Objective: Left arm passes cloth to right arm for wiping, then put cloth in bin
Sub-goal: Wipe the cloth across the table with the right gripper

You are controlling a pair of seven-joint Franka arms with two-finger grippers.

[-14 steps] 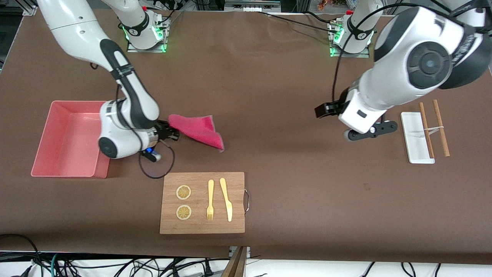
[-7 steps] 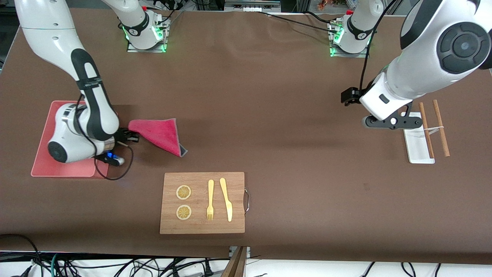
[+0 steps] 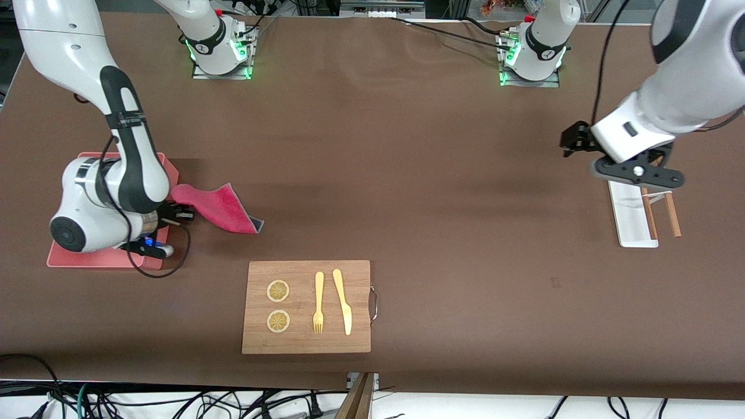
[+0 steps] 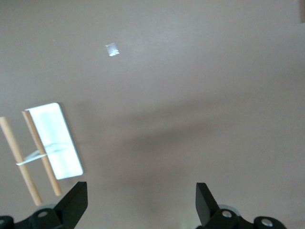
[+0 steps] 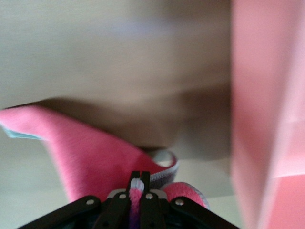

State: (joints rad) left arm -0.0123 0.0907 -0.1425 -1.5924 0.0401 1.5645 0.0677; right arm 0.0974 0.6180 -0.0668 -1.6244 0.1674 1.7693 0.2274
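At the right arm's end of the table, you have the right gripper (image 3: 174, 213) clamped tight on one edge of the cloth (image 3: 218, 208), its jaws pressed together with the pink fabric pinched between them, as the right wrist view shows (image 5: 138, 183). Your right arm (image 3: 125, 157) bends down over the bin (image 3: 105, 257), the salmon-pink tub, and hides most of it; only the tub's rim and a strip of its wall show past the arm. The cloth hangs out from the gripper toward the middle of the table, magenta face up, with a dark grey corner showing at its free end, just beside the bin's edge and not in it.

Nearer the front camera than the cloth lies a wooden board (image 3: 307, 306) carrying two lemon slices (image 3: 278, 291), a fork (image 3: 318, 302) and a knife (image 3: 343, 301).

Toward the left arm's end, your left gripper (image 3: 634, 172) hangs over the white tray (image 3: 630, 218), jaws spread wide and holding nothing; the left wrist view shows both fingers (image 4: 74, 202) well apart above bare table. Two wooden sticks (image 3: 669, 212) lie alongside the tray's long edge.
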